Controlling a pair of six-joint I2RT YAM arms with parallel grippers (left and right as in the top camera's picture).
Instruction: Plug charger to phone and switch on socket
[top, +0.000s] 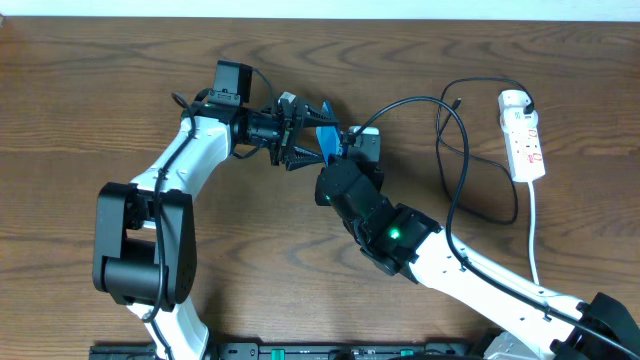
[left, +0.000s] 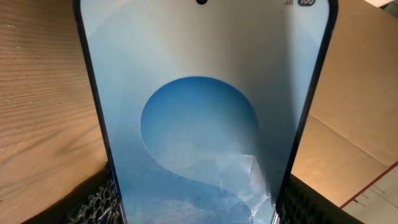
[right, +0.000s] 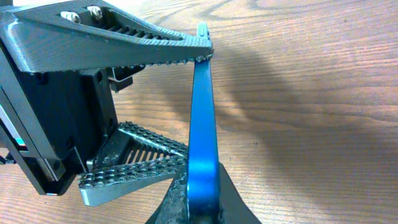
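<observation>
The phone, with a bright blue screen, is held on edge above the table's middle. My left gripper is shut on its two long edges; in the left wrist view the phone fills the frame between the fingers. My right gripper is shut on its faces at one end; in the right wrist view the phone stands edge-on in the jaws. The charger, a thin black cable, lies looped on the table at the right. The socket lies at the far right.
The wooden table carries everything. The socket's white cord runs toward the front edge. A thicker black robot cable arcs from my right wrist over the charger's loops.
</observation>
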